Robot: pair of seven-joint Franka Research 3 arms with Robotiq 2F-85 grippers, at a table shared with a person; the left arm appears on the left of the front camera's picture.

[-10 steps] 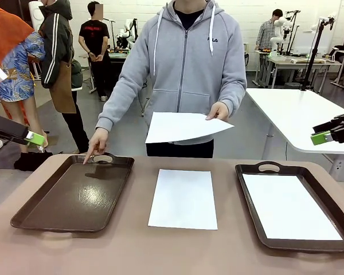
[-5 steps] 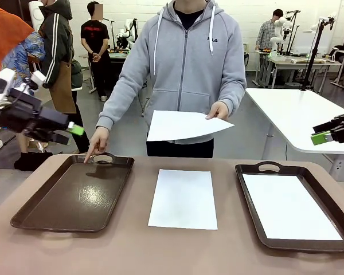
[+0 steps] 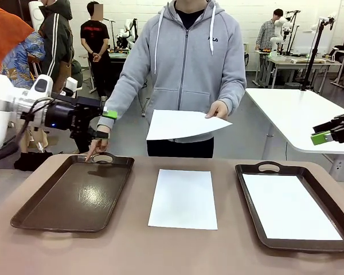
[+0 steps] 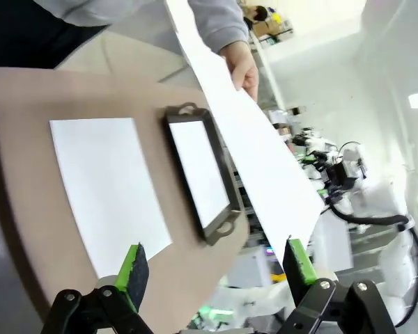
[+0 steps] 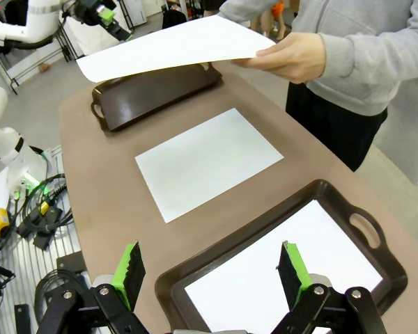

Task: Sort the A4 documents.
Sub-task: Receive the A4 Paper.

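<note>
The middle sheet lies flat on the bare table, below and to the right of the left gripper and between it and the right gripper. Its long axis runs from the robot's edge toward the person, with a short edge facing the robot. The tray sheet lies the same way inside the right tray, below the right gripper. The held sheet is up in the air in the person's hand, its long axis crosswise. It is about level with the left gripper and just to its right.

The left gripper only lines up with the far handle of the left tray and the person's pointing hand in the front view; it is nearer the robot's side, well short of both. Both grippers have their fingers spread wide apart, with nothing between them.

The grey hoodie reads "FILA" on the chest.
</note>
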